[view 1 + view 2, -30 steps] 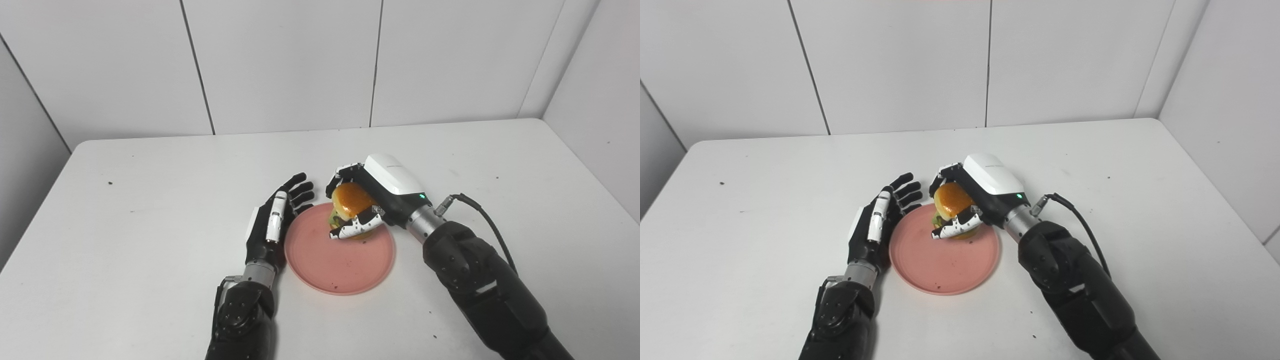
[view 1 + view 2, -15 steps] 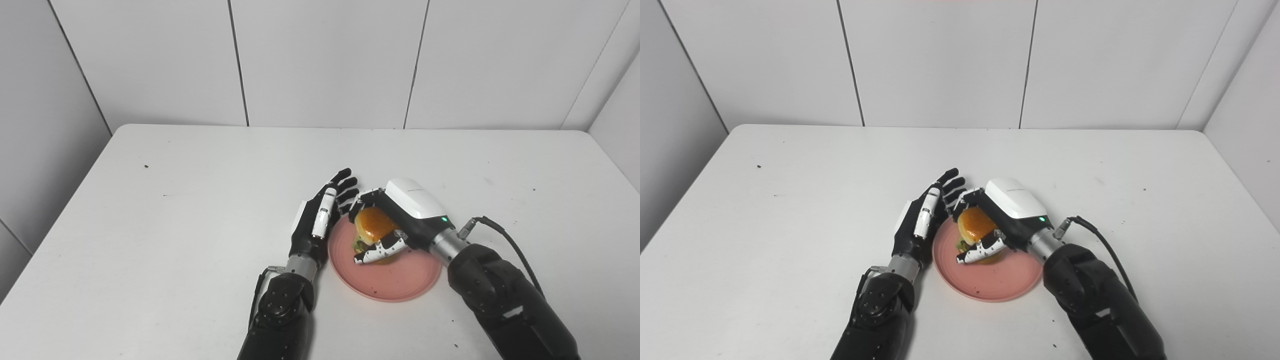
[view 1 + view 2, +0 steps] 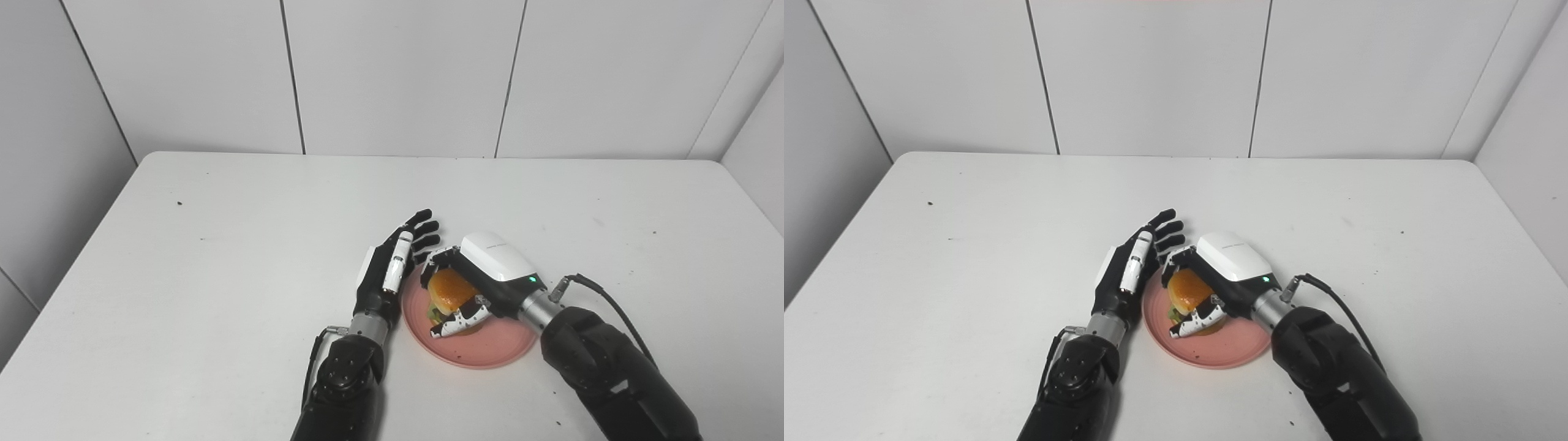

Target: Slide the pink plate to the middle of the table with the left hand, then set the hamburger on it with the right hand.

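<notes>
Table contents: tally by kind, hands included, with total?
Pink plate: 1
Hamburger: 1, held over the plate by the right robot hand
Robot hands: 2, the left robot hand is open beside the plate's left rim
Total: 4

lab-like test booth, bare white table (image 3: 245, 245), plain white panel walls (image 3: 398, 73)
</notes>
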Action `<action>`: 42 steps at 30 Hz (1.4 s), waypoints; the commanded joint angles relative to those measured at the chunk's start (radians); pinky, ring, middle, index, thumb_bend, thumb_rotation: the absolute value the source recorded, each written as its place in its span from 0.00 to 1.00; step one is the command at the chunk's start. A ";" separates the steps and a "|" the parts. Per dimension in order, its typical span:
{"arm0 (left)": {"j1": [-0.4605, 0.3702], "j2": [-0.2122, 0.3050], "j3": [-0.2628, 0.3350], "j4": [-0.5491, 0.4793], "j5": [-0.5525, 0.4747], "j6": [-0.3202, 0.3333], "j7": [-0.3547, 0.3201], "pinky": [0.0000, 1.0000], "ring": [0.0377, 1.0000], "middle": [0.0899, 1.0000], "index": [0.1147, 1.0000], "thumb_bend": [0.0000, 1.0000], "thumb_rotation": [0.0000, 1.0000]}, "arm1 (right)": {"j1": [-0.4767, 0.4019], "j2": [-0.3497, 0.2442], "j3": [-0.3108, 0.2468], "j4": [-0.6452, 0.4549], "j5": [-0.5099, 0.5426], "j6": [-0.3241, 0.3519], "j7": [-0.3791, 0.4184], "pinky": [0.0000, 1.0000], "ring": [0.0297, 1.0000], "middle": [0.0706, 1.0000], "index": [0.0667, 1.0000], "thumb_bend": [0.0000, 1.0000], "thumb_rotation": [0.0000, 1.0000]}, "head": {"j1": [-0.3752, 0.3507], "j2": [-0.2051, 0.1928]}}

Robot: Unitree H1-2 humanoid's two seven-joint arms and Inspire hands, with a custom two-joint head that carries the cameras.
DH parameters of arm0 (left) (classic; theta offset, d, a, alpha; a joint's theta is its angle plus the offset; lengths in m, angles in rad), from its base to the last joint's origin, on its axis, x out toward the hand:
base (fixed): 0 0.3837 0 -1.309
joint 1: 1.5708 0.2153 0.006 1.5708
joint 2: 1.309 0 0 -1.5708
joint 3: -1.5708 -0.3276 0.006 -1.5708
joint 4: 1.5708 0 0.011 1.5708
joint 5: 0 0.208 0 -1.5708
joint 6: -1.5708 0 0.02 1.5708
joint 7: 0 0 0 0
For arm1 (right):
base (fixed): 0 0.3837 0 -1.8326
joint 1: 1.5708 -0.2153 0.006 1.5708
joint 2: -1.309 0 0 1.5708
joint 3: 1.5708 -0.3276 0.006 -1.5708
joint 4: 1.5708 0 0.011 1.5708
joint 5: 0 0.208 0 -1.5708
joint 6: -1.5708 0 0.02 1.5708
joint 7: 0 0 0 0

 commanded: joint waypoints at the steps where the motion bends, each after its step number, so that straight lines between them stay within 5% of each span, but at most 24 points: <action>1: 0.005 0.001 0.005 0.012 -0.012 0.002 -0.011 0.75 0.80 0.81 0.77 0.22 1.00 | -0.032 -0.007 0.000 -0.008 -0.019 -0.046 -0.019 0.19 0.22 0.43 0.45 0.52 0.00 | 0.000 0.000; 7: -0.002 0.010 0.001 0.032 0.010 -0.027 0.000 0.76 0.81 0.82 0.79 0.23 1.00 | -0.017 -0.003 -0.014 -0.046 -0.031 -0.012 0.001 0.40 0.48 0.44 0.47 0.52 0.00 | -0.008 -0.001; 10: -0.003 0.013 -0.002 0.038 0.019 -0.040 0.004 0.78 0.84 0.85 0.83 0.24 1.00 | -0.012 -0.002 -0.022 -0.070 -0.030 0.002 0.015 0.49 0.58 0.61 0.46 0.51 0.14 | -0.012 0.000; 13: -0.003 0.016 -0.004 0.034 0.033 -0.041 0.014 0.76 0.82 0.83 0.81 0.24 1.00 | -0.011 -0.005 -0.033 -0.104 -0.018 0.029 0.056 0.52 0.61 0.64 0.46 0.51 0.15 | -0.021 -0.002; 16: -0.006 0.015 0.002 0.045 0.033 -0.067 0.018 0.72 0.77 0.77 0.74 0.19 1.00 | -0.006 -0.006 -0.052 -0.145 -0.008 0.049 0.089 0.57 0.65 0.68 0.68 0.67 0.38 | -0.024 -0.002; 25: -0.016 0.017 0.011 0.074 0.013 -0.120 0.006 0.71 0.75 0.74 0.71 0.15 1.00 | 0.004 -0.008 -0.106 -0.204 0.020 0.055 0.132 0.67 0.75 0.76 0.77 0.72 0.51 | -0.030 -0.004; 38: -0.006 0.021 0.011 0.068 0.009 -0.118 0.006 0.73 0.78 0.76 0.73 0.17 1.00 | 0.032 -0.001 -0.184 -0.210 0.089 0.033 0.093 0.72 0.82 0.85 0.87 0.72 0.46 | -0.044 -0.007; 42: 0.006 0.010 0.027 0.040 -0.021 -0.089 0.006 0.75 0.78 0.76 0.74 0.18 1.00 | 0.081 0.028 -0.254 -0.234 0.147 0.056 0.033 0.71 0.81 0.85 0.86 0.71 0.43 | -0.071 -0.010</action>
